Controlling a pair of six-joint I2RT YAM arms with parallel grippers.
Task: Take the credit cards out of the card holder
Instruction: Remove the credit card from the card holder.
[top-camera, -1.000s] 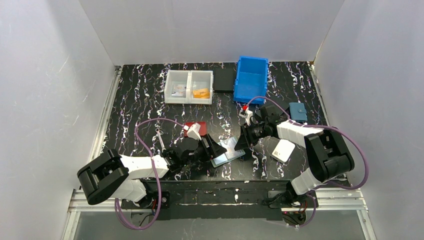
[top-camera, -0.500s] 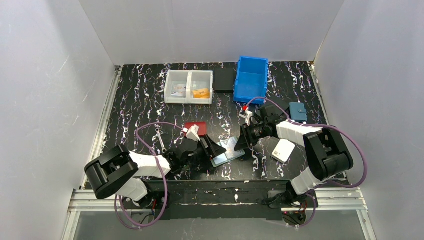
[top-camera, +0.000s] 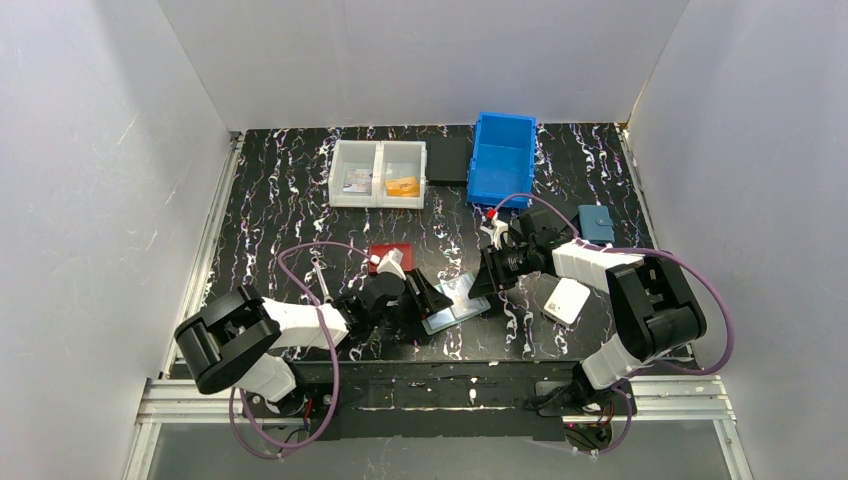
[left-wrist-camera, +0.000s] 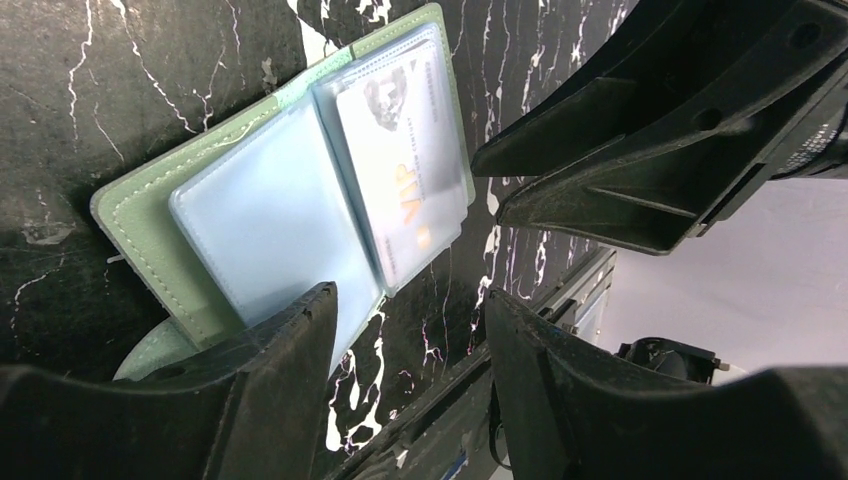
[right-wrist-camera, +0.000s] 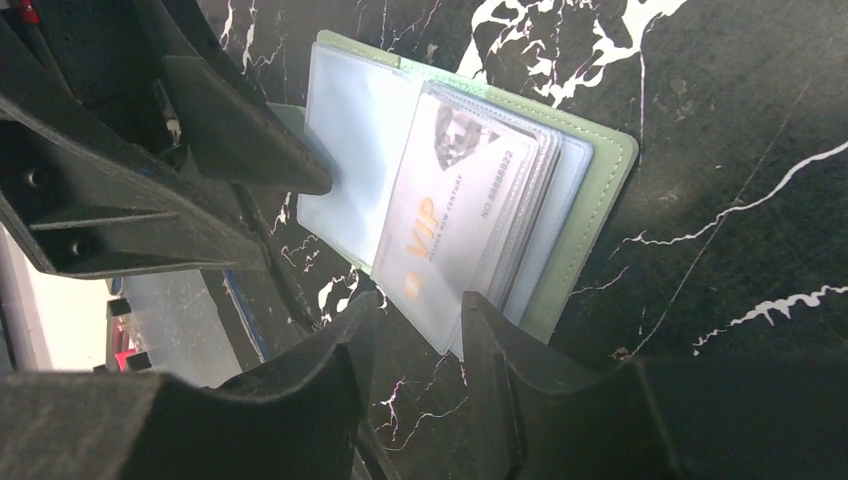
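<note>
The sage-green card holder (top-camera: 458, 297) lies open and flat on the table between both grippers. Its clear sleeves fan out, and the top one holds a pale credit card (right-wrist-camera: 450, 210) printed "VIP", also showing in the left wrist view as the same card (left-wrist-camera: 405, 170). My left gripper (left-wrist-camera: 405, 300) is open at the holder's near-left edge, one finger (left-wrist-camera: 285, 345) over the empty left sleeve. My right gripper (right-wrist-camera: 420, 305) is open too, with the sleeve stack's corner just ahead of its gap. Neither holds anything. The holder's green cover (left-wrist-camera: 140, 210) shows under the sleeves.
At the back stand a white two-compartment tray (top-camera: 338, 172) holding an orange card (top-camera: 403, 186), a black pad (top-camera: 447, 160) and a blue bin (top-camera: 503, 158). A red wallet (top-camera: 390, 252), a white one (top-camera: 566, 299), a blue one (top-camera: 597, 224) and a metal tool (top-camera: 321, 280) lie around.
My left arm has come down slightly and its jaws have narrowed a little. The right arm and the holder have stayed where they were.
</note>
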